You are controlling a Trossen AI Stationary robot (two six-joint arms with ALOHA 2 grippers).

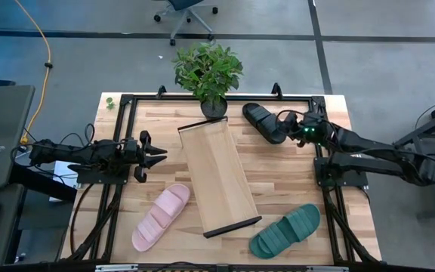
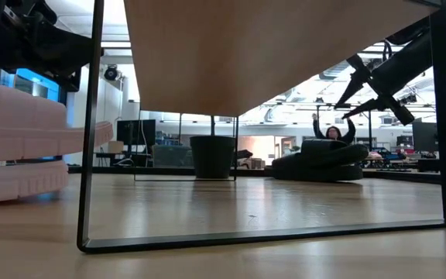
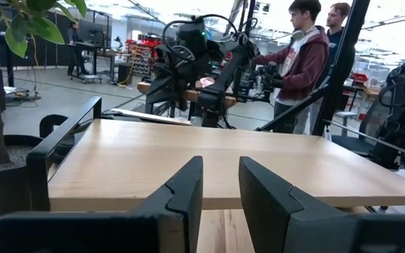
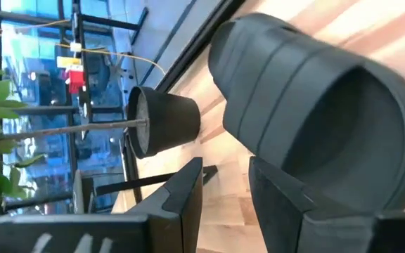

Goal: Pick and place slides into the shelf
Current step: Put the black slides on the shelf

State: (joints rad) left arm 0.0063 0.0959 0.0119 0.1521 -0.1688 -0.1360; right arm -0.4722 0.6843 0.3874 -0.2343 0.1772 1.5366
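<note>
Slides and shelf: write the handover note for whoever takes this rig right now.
Left gripper: fingers open, empty, beside the long light-wood plank shelf, waiting.
Right gripper: fingers open, at the black ribbed rubber slide near the potted green plant; not gripped yet.
Pale pink rubber slide lies on the table left of the shelf; dark green rubber slide lies on its right.
Done: nothing, the shelf holds no slide.
Left: all three slides; the black one looks likely first.
</note>
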